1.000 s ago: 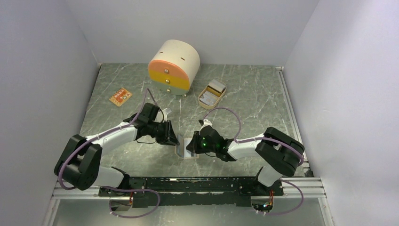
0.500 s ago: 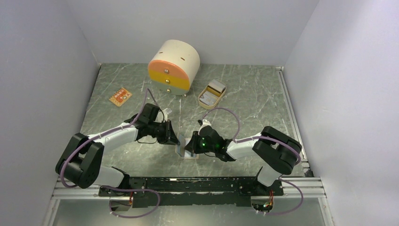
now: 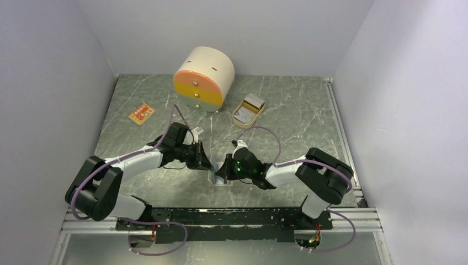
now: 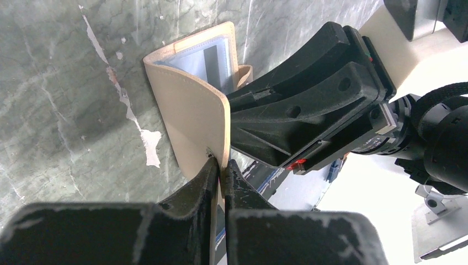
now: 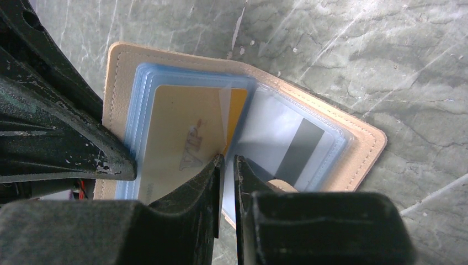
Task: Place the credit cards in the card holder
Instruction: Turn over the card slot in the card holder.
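**Left gripper** (image 4: pixel 221 165): closed tight on the free edge of the card holder (image 4: pixel 187 110), with that tan cover stood up off the table (image 3: pixel 298 121) and the inner pockets laid bare.

**Right gripper** (image 5: pixel 227 160): directly over the open holder, narrowed to a slit and holding nothing, just beside a yellow card (image 5: pixel 238 116). Most of the card already under a frosted blue sleeve (image 5: pixel 143 110), one bright corner uncovered.

**Grey-striped card** (image 5: pixel 290 146): seated in the neighbouring pocket of the holder, on the half away from the raised cover.

**Surroundings:**
- Behind the holder and well apart: round drawer box (image 3: pixel 204 77).
- Behind and to the right: oval tray (image 3: pixel 236 122), contents too small to identify.
- Behind and far to the left: small orange patterned piece (image 3: pixel 141 113).

**Likely faults from here:**
- Slip of the thin pinch on the cover edge, followed by the flap dropping onto the right gripper and closing the pocket mouth.
- Skewed push on the yellow card, ending in a corner snagged on the sleeve seam or a buckled sleeve.
- Pressure without a firm anchor, sliding the whole holder across the smooth table rather than seating the card.
- Crowding of both grippers at the holder, with little margin against contact between them.
- Early end to the push, leaving the card proud of its pocket.
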Action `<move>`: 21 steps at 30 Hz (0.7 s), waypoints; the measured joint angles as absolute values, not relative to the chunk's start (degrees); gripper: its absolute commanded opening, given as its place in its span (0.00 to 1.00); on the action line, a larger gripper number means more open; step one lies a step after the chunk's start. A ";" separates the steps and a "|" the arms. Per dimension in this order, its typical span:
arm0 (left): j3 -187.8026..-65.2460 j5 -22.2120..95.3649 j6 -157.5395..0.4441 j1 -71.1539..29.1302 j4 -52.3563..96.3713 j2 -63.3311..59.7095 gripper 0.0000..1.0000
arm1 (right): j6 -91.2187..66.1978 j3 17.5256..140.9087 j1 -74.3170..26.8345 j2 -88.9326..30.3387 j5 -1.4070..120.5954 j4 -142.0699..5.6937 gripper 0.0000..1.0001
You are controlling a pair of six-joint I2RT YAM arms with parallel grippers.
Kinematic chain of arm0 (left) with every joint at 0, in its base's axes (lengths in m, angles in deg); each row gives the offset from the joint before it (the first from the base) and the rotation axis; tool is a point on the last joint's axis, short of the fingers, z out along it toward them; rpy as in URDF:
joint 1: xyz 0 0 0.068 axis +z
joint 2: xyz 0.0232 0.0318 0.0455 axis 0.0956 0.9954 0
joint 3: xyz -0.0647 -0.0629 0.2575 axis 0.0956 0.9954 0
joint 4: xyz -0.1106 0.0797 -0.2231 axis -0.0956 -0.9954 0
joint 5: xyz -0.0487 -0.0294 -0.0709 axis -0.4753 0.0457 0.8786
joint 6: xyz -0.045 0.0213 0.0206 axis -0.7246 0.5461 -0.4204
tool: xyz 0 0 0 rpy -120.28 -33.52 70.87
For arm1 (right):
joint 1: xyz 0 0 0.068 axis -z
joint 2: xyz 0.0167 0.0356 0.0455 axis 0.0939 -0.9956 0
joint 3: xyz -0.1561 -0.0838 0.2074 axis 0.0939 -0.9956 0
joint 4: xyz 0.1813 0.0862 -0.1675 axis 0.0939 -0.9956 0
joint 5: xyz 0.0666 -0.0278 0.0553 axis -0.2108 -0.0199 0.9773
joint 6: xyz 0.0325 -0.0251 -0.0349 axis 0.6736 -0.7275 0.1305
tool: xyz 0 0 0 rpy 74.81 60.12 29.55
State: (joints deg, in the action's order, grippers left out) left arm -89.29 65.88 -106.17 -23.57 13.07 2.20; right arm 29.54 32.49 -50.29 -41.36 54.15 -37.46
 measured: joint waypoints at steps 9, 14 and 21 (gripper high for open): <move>-88.20 67.52 -107.30 -23.61 16.55 3.25 0.09 | 29.67 32.49 -50.32 -41.36 54.15 -37.44 0.18; -87.46 68.35 -108.05 -23.61 18.58 3.75 0.09 | 29.71 32.49 -50.32 -41.38 54.15 -37.42 0.18; -88.11 66.03 -108.07 -23.66 16.07 3.75 0.09 | 29.93 32.51 -50.36 -40.44 53.91 -38.58 0.30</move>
State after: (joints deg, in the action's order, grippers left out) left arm -88.11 66.03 -108.07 -23.66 16.07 3.75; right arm 29.93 32.51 -50.36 -40.44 53.91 -38.58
